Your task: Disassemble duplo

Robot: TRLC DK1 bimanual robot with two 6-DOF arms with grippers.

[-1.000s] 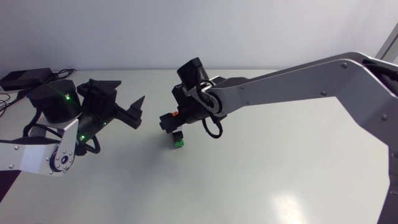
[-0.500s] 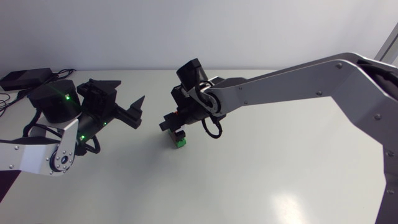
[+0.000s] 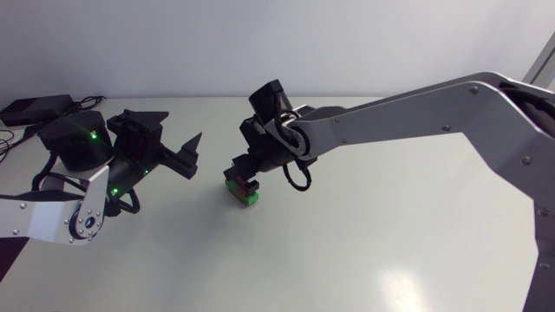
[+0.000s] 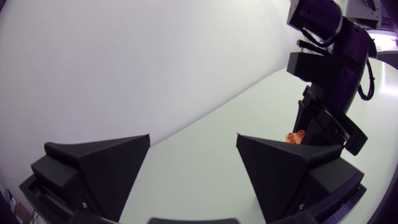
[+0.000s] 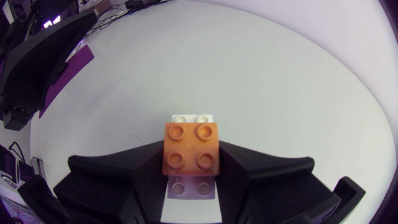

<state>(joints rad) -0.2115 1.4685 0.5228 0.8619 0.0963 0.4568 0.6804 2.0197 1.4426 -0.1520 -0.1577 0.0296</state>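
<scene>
The orange brick (image 5: 191, 148) topping the duplo stack (image 3: 245, 192) is clamped from two sides between the fingers of the right gripper (image 5: 191, 160), directly beneath the wrist. The stack is apparently rested on the table (image 3: 373, 234), its long axis vertical and its studs pointed up. Farther off, the left gripper (image 4: 193, 140) is held spread and empty, well apart.

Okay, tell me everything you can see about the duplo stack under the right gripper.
The duplo stack, glossy plastic, stands upright on the table near its middle. On top is an orange brick with four round studs; under it a longer white brick shows studs at both ends; the head view shows a green brick at the base. The right gripper clamps the orange brick's two opposite sides. Nothing else touches it.
</scene>
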